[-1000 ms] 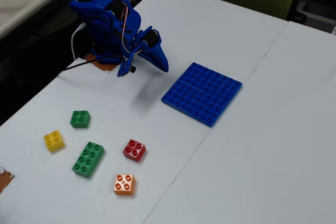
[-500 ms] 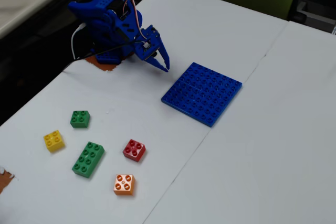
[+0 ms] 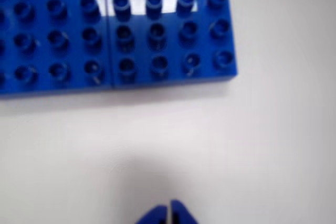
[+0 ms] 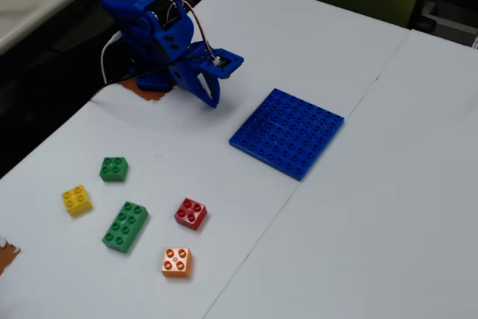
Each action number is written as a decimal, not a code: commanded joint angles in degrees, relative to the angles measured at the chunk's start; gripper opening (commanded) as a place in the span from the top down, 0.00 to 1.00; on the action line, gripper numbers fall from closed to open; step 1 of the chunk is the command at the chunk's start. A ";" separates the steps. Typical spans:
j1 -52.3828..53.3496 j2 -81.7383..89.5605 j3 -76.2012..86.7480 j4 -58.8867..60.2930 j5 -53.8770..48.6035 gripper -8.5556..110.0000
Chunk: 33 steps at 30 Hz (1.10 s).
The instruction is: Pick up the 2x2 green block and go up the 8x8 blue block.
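Note:
The 2x2 green block [image 4: 113, 168] lies on the white table at the left in the fixed view, apart from my arm. The 8x8 blue block [image 4: 287, 133] lies flat at mid-table; the wrist view shows its near edge and studs [image 3: 121, 35] at the top. My gripper [image 4: 213, 99] is folded low near the arm's base, left of the blue plate and far from the green block. Its blue fingertips meet at the bottom of the wrist view [image 3: 169, 211], shut and empty.
Near the green block lie a yellow 2x2 brick [image 4: 77, 199], a long green 2x4 brick [image 4: 125, 225], a red 2x2 brick [image 4: 191, 213] and an orange 2x2 brick [image 4: 177, 261]. The table's left edge runs beside the arm base [image 4: 149, 28].

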 commanded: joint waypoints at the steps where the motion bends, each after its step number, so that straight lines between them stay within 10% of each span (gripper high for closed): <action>1: 1.76 0.97 -9.84 6.33 0.26 0.93; 7: 10.02 -25.05 -37.18 18.81 -5.54 0.92; 14: 32.43 -54.40 -59.24 26.02 -38.50 0.80; 33: 58.01 -89.30 -71.10 -5.54 -106.35 0.72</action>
